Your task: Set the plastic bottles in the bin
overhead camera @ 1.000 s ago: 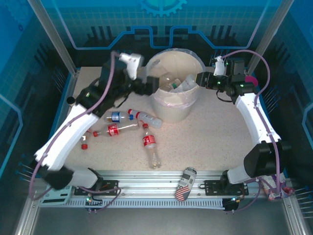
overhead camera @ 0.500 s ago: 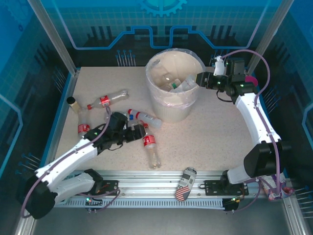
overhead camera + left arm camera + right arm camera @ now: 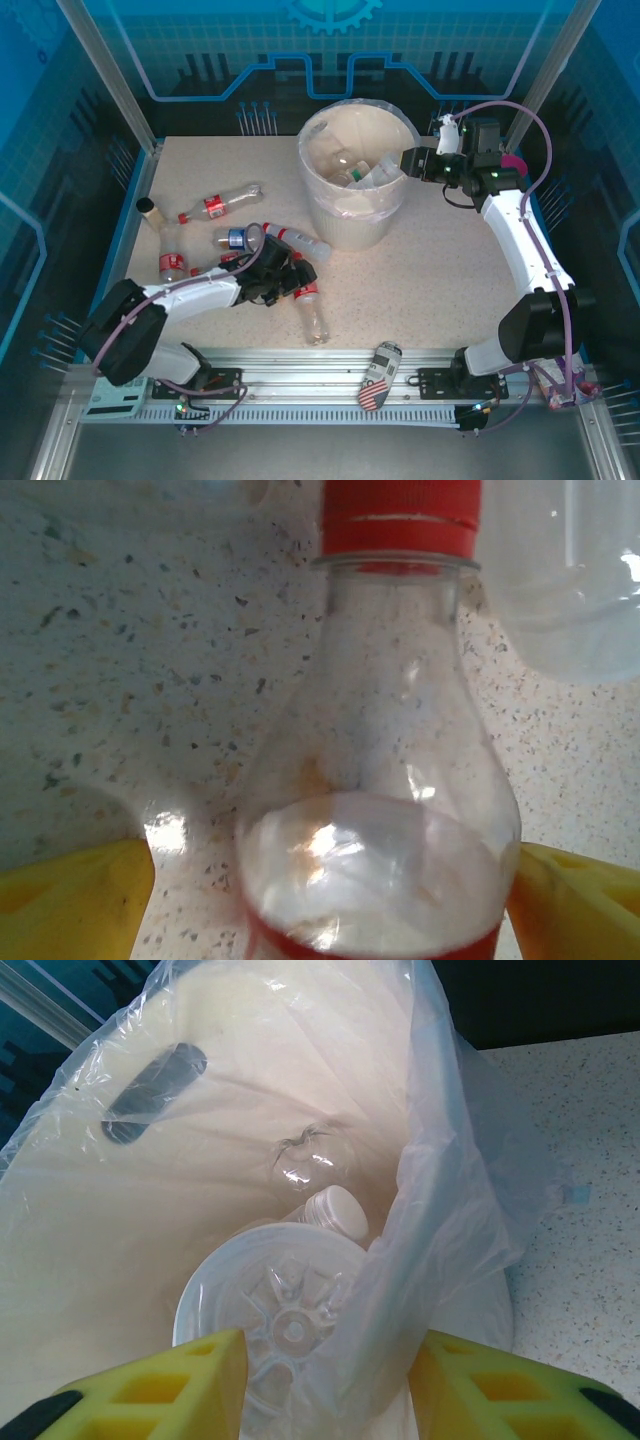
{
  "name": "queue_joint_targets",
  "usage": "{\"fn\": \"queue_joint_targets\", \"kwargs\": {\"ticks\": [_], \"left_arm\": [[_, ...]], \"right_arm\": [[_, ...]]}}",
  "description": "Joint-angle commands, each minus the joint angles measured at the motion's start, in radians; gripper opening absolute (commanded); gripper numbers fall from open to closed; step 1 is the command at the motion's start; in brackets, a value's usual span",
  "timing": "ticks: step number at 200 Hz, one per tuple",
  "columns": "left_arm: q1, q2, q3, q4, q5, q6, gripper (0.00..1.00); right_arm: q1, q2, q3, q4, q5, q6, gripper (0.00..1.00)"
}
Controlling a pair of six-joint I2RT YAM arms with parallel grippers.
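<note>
The left hand [image 3: 287, 277], released and wide, straddles the shoulder of a clear plastic bottle with a red cap [image 3: 380, 780] lying on the speckled tabletop [image 3: 450, 290], so the fingers can clench it. Other plastic bottles [image 3: 215, 203] lie nearby. The right hand [image 3: 410, 164] grasps a clear capless bottle [image 3: 285, 1325] over the large round cream bin [image 3: 350, 228], seemingly ready to drop it. A second earlier the left hand was at the bin.

A stars-and-stripes printed metal can [image 3: 378, 375] is seen lying tilted across the aluminium rail [image 3: 300, 362] at the near edge of the speckled beige table [image 3: 440, 270]. A pink object [image 3: 514, 162], mostly hidden, is glimpsed far right.
</note>
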Motion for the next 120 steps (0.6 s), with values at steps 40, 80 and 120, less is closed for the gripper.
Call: {"fn": "queue_joint_targets", "kwargs": {"ticks": [40, 80, 120], "left_arm": [[-0.028, 0.053, -0.002, 0.072, 0.010, -0.038, 0.72], [-0.027, 0.028, -0.004, 0.056, 0.002, -0.032, 0.63], [-0.028, -0.023, 0.015, 0.011, 0.008, -0.014, 0.61]], "right_arm": [[0.013, 0.012, -0.006, -0.052, 0.008, -0.017, 0.47], [0.013, 0.011, -0.008, -0.054, 0.011, -0.017, 0.47], [0.014, 0.012, -0.006, -0.056, 0.012, -0.019, 0.47]]}}
